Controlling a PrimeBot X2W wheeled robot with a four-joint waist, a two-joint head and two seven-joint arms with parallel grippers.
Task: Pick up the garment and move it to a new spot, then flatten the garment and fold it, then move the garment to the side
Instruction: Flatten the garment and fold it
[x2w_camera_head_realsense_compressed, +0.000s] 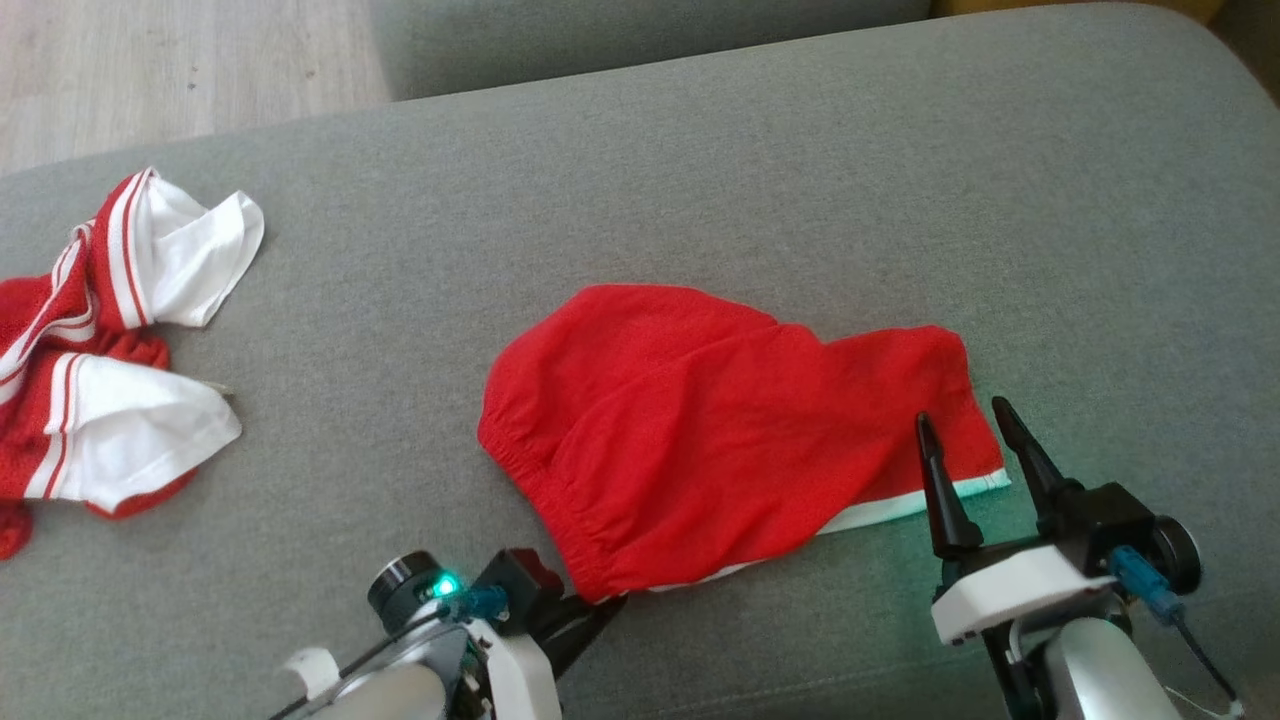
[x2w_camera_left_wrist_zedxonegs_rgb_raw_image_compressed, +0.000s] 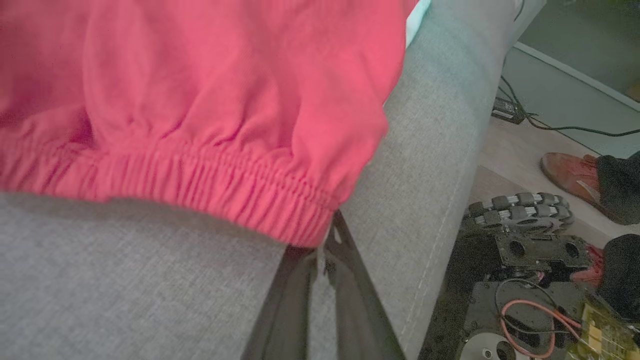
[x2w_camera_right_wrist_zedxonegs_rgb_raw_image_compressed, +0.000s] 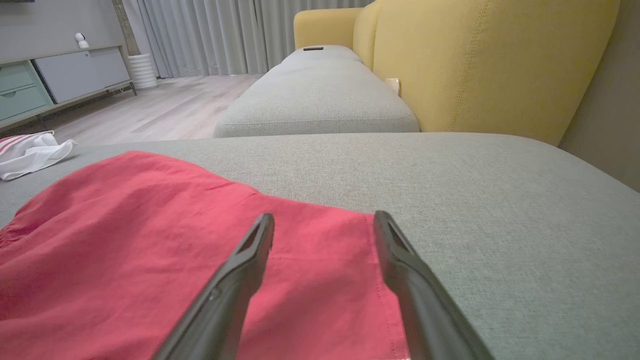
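You have the grey sofa cushion (x2w_camera_head_realsense_compressed: 700, 180) before you, with the red garment (x2w_camera_head_realsense_compressed: 720, 420) lying rumpled near its front edge, between your two grippers. Your right gripper (x2w_camera_head_realsense_compressed: 960, 411) hangs with its fingers spread wide over the white-trimmed hem end. Your left gripper (x2w_camera_head_realsense_compressed: 600, 612) is closed, tips touching the elastic waistband's corner.

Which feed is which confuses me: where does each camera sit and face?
Head view: on the head, facing down at red shorts on the grey cushion; left gripper, right gripper show.
Left wrist view: along its shut fingers into the shorts' waistband.
Right wrist view: along open fingers, across the shorts toward a yellow sofa.
All share the shorts.
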